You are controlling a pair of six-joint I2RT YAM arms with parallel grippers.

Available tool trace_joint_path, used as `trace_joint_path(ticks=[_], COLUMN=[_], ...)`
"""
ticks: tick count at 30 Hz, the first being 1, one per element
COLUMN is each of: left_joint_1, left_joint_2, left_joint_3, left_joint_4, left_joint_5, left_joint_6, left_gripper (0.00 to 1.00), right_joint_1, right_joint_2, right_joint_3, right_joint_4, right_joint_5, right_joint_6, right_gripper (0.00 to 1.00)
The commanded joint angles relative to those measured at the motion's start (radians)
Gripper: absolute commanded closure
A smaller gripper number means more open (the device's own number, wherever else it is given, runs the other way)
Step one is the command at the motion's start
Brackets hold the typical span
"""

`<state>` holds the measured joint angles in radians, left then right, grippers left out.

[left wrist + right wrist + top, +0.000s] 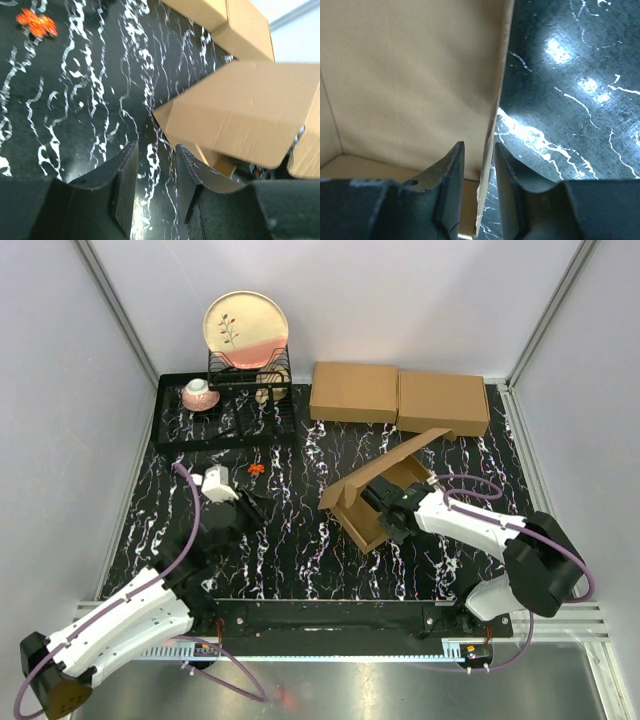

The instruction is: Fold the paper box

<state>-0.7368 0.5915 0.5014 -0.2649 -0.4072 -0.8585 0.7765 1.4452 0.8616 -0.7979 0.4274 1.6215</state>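
The left gripper hangs well above the table, left of the work. Its jaws are parted with nothing between them, probably waiting to steady a flap. Right of centre sits the paper box, half formed, with its walls up and its lid flap raised toward the far side. The right gripper reaches into it from the right. Its jaws are slightly apart astride one upright wall, with a gap showing on the inner side, so this looks like no firm pinch. Its place suits pressing that wall inward. A small orange scrap lies beyond the left gripper, clear of the work. At the far edge are two flat cardboard boxes, close behind the raised lid, and a dish rack holding a plate.
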Motion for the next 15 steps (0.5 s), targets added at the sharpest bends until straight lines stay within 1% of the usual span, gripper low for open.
trace_joint_path(ticks=[1,2,4,6,9,13,14,15], left_joint_1=[-0.101,-0.119,-0.165,-0.208,-0.248,-0.28,-0.288,-0.302], left_joint_2=[-0.021,-0.03,-0.05,-0.056,-0.036,0.013,0.03,0.065], left_joint_3=[-0.044,-0.053,-0.079,-0.092,-0.104,-0.123,-0.121,-0.113], left_joint_4=[0.066,0.072,0.084,0.105,0.119,0.19,0.216,0.222], left_joint_5=[0.016,0.005,0.002,0.008,0.001,0.005,0.008,0.007], left_joint_6=[-0.04,-0.056,-0.066,-0.074,-0.08,-0.086,-0.085,-0.08], left_gripper=[0.61,0.61,0.61,0.61,0.61,0.61,0.61,0.61], right_joint_1=[0.03,0.043,0.046,0.05,0.05,0.052,0.052,0.052], right_joint_2=[-0.048,-0.061,-0.11,-0.156,-0.195,-0.187,-0.178,-0.152], right_joint_3=[0.092,0.1,0.111,0.128,0.151,0.198,0.211,0.252], right_joint_4=[-0.078,-0.104,-0.119,-0.136,-0.13,-0.072,-0.017,-0.003], right_joint_5=[0.062,0.077,0.076,0.076,0.083,0.161,0.184,0.197], right_joint_6=[-0.081,-0.093,-0.136,-0.193,-0.283,-0.406,-0.454,-0.524], right_gripper=[0.61,0.57,0.56,0.56,0.58,0.59,0.6,0.59])
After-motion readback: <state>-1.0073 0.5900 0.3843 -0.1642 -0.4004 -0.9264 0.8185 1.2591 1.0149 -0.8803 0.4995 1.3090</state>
